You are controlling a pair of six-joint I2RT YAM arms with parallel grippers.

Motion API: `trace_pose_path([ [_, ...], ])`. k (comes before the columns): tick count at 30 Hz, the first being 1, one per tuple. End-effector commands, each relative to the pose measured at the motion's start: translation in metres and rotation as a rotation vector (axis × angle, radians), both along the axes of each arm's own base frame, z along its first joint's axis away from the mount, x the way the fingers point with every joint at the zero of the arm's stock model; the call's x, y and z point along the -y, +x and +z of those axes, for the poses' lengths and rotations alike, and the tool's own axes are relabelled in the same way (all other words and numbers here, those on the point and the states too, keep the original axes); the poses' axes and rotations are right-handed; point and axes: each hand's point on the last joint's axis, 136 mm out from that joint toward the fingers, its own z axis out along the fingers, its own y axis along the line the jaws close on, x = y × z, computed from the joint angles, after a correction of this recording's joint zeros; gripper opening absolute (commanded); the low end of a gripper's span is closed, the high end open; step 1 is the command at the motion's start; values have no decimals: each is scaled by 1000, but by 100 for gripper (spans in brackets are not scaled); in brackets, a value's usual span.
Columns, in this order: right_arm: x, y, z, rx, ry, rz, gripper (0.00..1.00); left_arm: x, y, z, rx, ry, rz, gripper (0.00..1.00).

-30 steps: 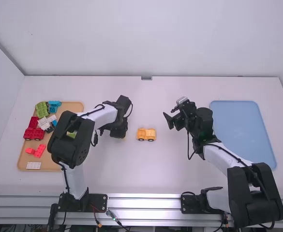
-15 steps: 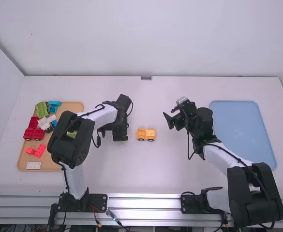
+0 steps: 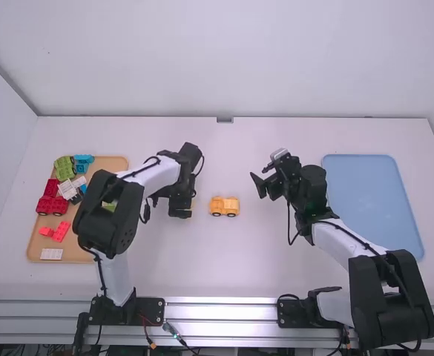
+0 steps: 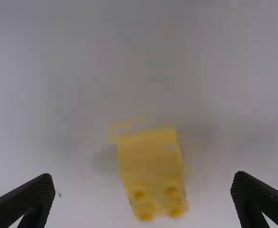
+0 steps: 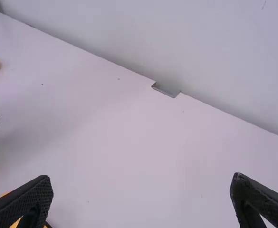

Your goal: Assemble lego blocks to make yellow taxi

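My left gripper (image 3: 181, 211) is low over the table, left of the yellow wheeled base (image 3: 225, 206), which stands on the table. In the left wrist view my left gripper (image 4: 143, 183) is open, with a yellow block (image 4: 150, 166) lying between and beyond its spread fingers, studs at one end, touched by neither. My right gripper (image 3: 262, 182) hangs right of and beyond the wheeled base. In its wrist view the right gripper (image 5: 141, 183) is wide open and holds nothing; part of the yellow base (image 5: 16, 223) shows behind one finger.
A tan tray (image 3: 77, 254) at the left holds red (image 3: 52, 205), green (image 3: 64, 168), blue and white blocks. A blue tray (image 3: 372, 200) lies at the right, beyond the right forearm.
My left gripper has opened wide, barely moving from its place. The right arm and the wheeled base have kept still.
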Motion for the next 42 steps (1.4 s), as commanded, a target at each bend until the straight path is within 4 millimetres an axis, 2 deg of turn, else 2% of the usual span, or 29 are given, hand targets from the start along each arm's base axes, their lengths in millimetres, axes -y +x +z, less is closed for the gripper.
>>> trace_pose_path([
  [1,-2,-4,4,9,9,9,99,0,15,13,20,17,-116,100],
  [2,-2,-4,4,9,8,9,99,0,15,15,20,18,-120,100],
  [5,-3,-4,4,10,7,12,99,-2,22,36,22,51,-189,99],
  [9,-2,-4,4,10,7,9,98,-9,38,77,48,112,-393,99],
  [10,-2,-4,4,10,7,9,99,-11,43,87,58,136,-502,99],
  [11,-2,-4,4,11,7,9,99,-10,50,101,78,176,-692,99],
  [12,-2,-4,5,12,7,9,98,-10,53,106,84,196,-772,99],
  [14,-2,-4,5,12,7,10,99,-12,63,121,96,258,-1064,99],
  [16,-2,-4,5,12,7,9,99,-9,67,126,108,275,-1198,99],
  [18,-2,-4,5,13,7,9,99,-7,74,133,119,314,-1415,99],
  [19,-2,-4,5,14,7,10,99,-7,73,133,110,322,-1484,99],
  [24,-2,-2,9,31,11,9,98,-13,74,130,75,366,-1588,99],
  [26,-3,-2,10,38,12,10,99,-31,75,132,-23,475,-1715,99],
  [29,-2,-2,11,40,12,9,99,-43,78,134,-106,554,-1845,99],
  [31,-2,-2,11,40,11,9,98,-45,80,133,-134,578,-1913,99],
  [34,-2,-1,11,40,11,6,99,-44,85,129,-155,593,-2121,99],
  [36,-2,-1,11,40,11,7,99,-32,81,121,-153,548,-2351,99],
  [38,-2,-1,11,40,11,6,99,-9,67,110,-55,416,-2637,99],
  [41,-2,-1,12,43,12,6,99,27,43,107,234,222,-2957,99],
  [42,-2,-1,12,44,12,6,98,31,39,108,293,195,-2989,99],
])
